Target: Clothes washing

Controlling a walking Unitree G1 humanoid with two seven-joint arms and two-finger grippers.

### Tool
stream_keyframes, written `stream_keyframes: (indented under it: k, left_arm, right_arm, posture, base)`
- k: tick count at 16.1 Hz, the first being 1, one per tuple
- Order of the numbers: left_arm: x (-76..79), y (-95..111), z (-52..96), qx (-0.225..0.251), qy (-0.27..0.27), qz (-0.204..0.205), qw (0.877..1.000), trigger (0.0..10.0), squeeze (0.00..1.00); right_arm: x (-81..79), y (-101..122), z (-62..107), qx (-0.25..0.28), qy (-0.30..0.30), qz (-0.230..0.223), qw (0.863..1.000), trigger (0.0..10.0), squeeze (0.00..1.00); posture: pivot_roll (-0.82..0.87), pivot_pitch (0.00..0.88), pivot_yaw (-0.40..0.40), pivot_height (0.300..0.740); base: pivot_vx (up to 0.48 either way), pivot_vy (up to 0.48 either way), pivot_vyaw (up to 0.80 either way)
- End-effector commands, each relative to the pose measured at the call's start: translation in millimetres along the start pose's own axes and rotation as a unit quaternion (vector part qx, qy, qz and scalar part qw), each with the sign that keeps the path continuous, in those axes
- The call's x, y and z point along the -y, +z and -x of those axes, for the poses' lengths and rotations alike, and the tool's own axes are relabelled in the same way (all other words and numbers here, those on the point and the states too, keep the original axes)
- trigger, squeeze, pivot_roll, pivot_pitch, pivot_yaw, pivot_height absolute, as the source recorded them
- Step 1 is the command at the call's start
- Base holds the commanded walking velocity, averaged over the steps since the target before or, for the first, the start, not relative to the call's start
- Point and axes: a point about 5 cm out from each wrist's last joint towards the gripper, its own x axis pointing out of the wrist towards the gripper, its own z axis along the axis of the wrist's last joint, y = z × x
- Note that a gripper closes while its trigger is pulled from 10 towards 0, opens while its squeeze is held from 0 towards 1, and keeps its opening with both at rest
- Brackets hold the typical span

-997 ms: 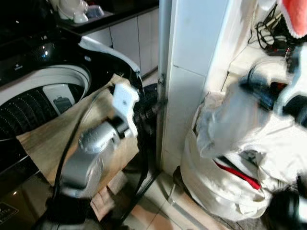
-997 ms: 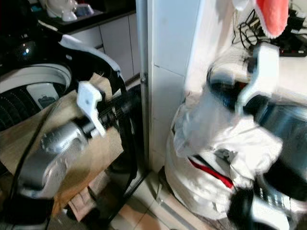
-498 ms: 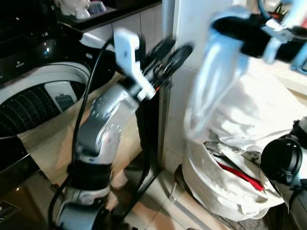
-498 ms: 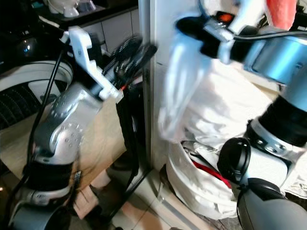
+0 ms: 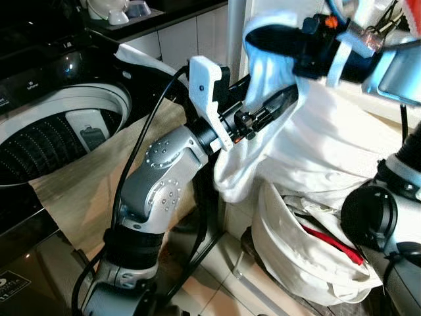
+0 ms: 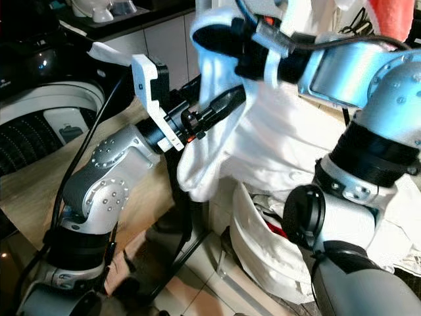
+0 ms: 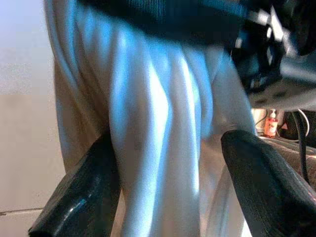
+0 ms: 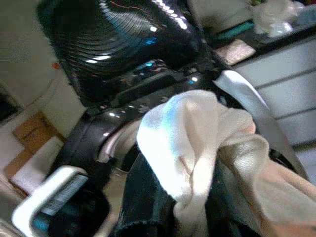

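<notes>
Top-loading washing machine (image 5: 62, 122) off to the robot's left, drum open, dark ribbed tub visible, with a tan cloth (image 5: 85, 181) draped over its front edge. Lower right, a white laundry bag (image 5: 309, 260) on the floor, stuffed with clothes, something red poking out. Between those, a big white garment (image 5: 309, 141) held up in the air, hanging down in folds right above the bag. Right gripper (image 5: 276, 39) up top, fingers pinching a bunched corner of the garment, cloth wrapped over the fingertips in the right wrist view. Left gripper (image 5: 273, 110) reaching in just below, fingers (image 7: 84, 192) spread apart with the hanging folds of the garment between them, not clamped.
</notes>
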Motion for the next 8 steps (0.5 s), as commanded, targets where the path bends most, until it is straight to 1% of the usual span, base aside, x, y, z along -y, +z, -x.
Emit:
stream_keyframes:
  k: [1, 2, 3, 5, 6, 7, 8]
  left_arm:
    - [3.1, -4, -1.0, -0.005, -0.013, 0.006, 1.0, 10.0, 0.75]
    - [7.6, -5, -2.5, -0.001, -0.027, 0.01, 1.0, 10.0, 0.0]
    - [12.9, -8, -4.4, 0.0, -0.041, 0.014, 0.999, 10.0, 0.0]
    - [18.6, -15, -6.7, -0.006, -0.05, 0.016, 0.999, 10.0, 0.0]
    - [19.2, -17, -6.6, -0.009, -0.051, 0.031, 0.998, 0.0, 0.0]
    - [18.3, -17, -5.8, -0.011, -0.05, 0.033, 0.998, 0.0, 0.0]
    - [13.5, -18, -3.6, -0.018, -0.044, 0.037, 0.998, 0.0, 0.0]
  right_arm:
    - [-10.3, 5, -2.2, 0.004, 0.027, 0.009, 1.0, 0.0, 0.0]
    - [-11.0, 5, -3.2, 0.007, 0.03, 0.006, 1.0, 0.0, 0.0]
    - [-11.9, 5, -4.3, 0.01, 0.033, 0.003, 0.999, 0.0, 0.0]
    - [-13.6, 4, -6.1, 0.01, 0.037, 0.0, 0.999, 0.0, 0.0]
    - [-14.2, 4, -6.3, 0.01, 0.036, -0.001, 0.999, 0.0, 0.0]
    - [-13.9, 4, -5.8, 0.011, 0.032, 0.0, 0.999, 0.0, 0.0]
    - [-12.6, 5, -4.0, 0.015, 0.025, 0.0, 1.0, 0.0, 0.0]
  posture:
    - [-0.1, 0.0, 0.025, 0.74]
    - [-0.1, 0.0, 0.027, 0.74]
    - [-0.1, 0.0, 0.029, 0.74]
    - [-0.11, 0.0, 0.037, 0.74]
    - [-0.11, 0.0, 0.038, 0.74]
    - [-0.11, 0.0, 0.04, 0.74]
    - [-0.11, 0.0, 0.043, 0.74]
  base:
    - [0.0, 0.0, 0.0]
    - [0.0, 0.0, 0.0]
    - [0.0, 0.0, 0.0]
    - [0.0, 0.0, 0.0]
    - [0.0, 0.0, 0.0]
    - [0.0, 0.0, 0.0]
    - [0.0, 0.0, 0.0]
